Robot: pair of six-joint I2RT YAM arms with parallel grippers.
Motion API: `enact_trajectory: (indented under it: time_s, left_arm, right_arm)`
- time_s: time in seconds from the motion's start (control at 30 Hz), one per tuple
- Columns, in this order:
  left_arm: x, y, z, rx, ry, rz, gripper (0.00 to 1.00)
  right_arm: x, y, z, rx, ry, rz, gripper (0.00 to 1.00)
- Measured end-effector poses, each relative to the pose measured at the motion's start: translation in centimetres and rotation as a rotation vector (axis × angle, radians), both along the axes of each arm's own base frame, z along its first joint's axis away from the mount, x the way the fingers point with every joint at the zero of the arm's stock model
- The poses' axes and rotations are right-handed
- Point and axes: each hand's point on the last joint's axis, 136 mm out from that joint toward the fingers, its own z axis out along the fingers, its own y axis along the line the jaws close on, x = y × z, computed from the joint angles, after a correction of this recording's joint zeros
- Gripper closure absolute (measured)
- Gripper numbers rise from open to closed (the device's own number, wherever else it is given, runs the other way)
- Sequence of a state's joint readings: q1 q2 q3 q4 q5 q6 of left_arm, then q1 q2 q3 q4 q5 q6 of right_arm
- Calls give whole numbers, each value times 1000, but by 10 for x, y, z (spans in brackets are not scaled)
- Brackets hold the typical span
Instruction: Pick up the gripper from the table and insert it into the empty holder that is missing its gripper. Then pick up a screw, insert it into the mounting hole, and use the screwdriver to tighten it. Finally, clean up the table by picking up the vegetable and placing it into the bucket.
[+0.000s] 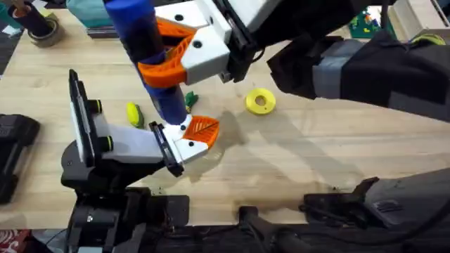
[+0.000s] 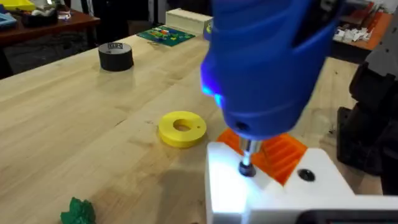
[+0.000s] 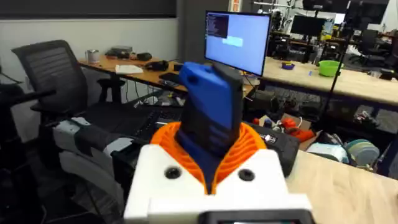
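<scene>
Screwdriver bit in holder, R end effector.

You see a glossy blue plastic screwdriver with a metal bit, ribbed orange gripper, matt wood table.

Showing white angular plastic right gripper with orange ribbed pads, black screw holes, dark grey-sleeved arm.
</scene>
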State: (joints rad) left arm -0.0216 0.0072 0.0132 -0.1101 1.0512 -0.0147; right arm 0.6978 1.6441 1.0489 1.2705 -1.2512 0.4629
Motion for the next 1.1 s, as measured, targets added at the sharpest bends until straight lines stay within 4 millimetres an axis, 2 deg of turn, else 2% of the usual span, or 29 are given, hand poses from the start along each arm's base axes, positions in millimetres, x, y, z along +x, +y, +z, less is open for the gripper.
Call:
enact_trajectory:
  time_s: [1.1]
  left_arm:
    - [0,0,0,0,0,0,996]
  right_arm:
    - [-2,-4,-1,-1,-23,16,978]
